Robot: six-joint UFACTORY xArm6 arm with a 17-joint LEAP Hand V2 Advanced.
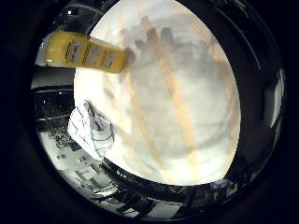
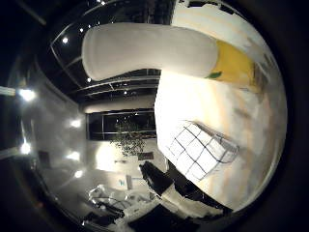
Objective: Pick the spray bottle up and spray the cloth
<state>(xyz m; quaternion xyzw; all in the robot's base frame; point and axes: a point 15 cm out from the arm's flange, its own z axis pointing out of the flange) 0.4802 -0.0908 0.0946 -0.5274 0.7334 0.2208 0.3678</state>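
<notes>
The spray bottle (image 2: 159,50) has a yellow body and a long white top. It fills much of the thumb side view, so it is close to the palm. The little finger side view shows its yellow labelled body (image 1: 88,53) near the table's edge. The cloth (image 2: 200,150), white with a dark grid pattern, lies crumpled on the table a short way from the bottle, also near the edge (image 1: 91,128). No part of my hand shows in either view.
The table (image 1: 187,107) is white with pale wooden stripes. A grey shadow (image 1: 154,44) falls on it beside the bottle. Beyond the edge lies a dim room with ceiling lights, a plant (image 2: 128,135) and furniture.
</notes>
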